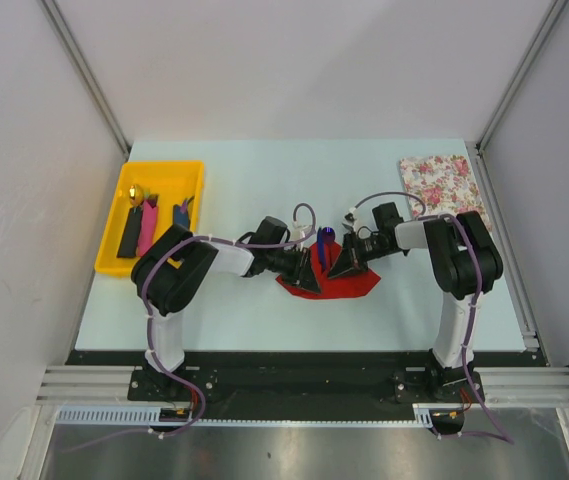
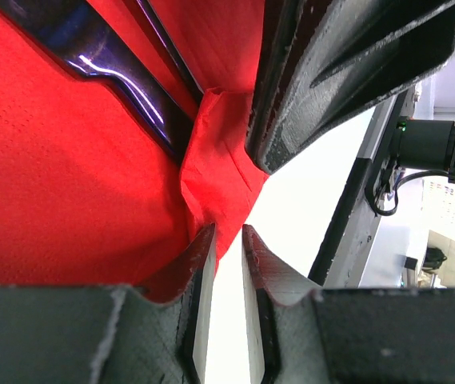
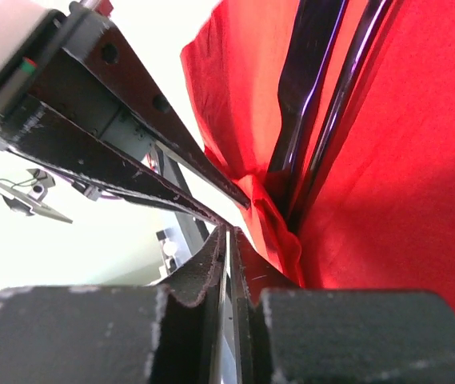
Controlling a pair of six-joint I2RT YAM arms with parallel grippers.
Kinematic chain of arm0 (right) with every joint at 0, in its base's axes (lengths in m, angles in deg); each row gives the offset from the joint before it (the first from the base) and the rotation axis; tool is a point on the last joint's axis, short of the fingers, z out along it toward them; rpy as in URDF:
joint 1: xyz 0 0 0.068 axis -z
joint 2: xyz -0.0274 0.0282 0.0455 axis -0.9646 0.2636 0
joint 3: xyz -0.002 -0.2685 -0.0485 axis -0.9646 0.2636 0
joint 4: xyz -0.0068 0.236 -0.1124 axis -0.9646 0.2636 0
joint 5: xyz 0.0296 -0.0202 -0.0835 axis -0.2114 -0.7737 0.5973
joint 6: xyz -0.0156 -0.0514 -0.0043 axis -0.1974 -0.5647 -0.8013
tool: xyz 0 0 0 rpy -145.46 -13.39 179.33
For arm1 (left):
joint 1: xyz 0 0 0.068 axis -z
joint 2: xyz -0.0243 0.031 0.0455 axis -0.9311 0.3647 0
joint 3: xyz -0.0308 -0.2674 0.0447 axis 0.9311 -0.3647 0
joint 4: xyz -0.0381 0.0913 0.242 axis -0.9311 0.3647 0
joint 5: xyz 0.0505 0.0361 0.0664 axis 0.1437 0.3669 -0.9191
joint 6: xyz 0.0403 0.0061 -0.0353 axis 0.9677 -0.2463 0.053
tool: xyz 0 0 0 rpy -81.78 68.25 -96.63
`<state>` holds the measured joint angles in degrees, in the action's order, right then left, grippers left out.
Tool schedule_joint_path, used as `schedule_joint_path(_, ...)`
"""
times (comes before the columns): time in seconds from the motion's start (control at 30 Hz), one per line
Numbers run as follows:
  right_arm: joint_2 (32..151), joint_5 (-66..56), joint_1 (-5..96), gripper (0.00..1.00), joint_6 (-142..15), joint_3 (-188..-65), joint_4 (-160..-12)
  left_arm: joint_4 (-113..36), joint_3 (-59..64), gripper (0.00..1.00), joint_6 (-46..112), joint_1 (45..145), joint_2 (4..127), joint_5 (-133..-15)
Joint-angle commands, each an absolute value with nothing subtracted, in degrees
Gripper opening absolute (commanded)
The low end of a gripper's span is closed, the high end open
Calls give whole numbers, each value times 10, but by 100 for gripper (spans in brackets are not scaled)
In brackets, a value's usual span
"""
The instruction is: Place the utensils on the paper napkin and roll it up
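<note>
Both arms reach low inward, right claw (image 3: 229, 234) pinching the paper napkin (image 3: 387, 160), left claw (image 2: 227, 234) slightly parted around its edge.

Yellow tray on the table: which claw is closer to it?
Left. The left claw is at the red napkin's tray-side edge; the right claw faces it from the napkin's far side, farther from the yellow tray.
</note>
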<state>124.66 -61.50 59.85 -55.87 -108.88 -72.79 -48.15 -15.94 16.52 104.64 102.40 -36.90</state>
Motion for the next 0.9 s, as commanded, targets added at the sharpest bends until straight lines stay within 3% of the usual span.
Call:
schedule_joint_path(0.0, 1259, -621, 597, 8, -549, -1092, -760, -490, -151, 25, 174, 1041, 1022, -380)
schedule_joint_path(0.3, 1283, -605, 597, 7, -549, -1092, -764, -491, -149, 26, 174, 1040, 1022, -379)
schedule_joint_path(0.4, 1293, -605, 600, 6, -549, -1092, -762, -495, -150, 32, 173, 1039, 1009, -374)
schedule_joint_path(0.63, 1299, -592, 603, 6, -559, -1097, -749, -502, -217, 56, 157, 996, 910, -388)
schedule_joint_path(0.87, 1298, -581, 603, 6, -561, -1095, -743, -341, -258, 65, 221, 922, 825, -475)
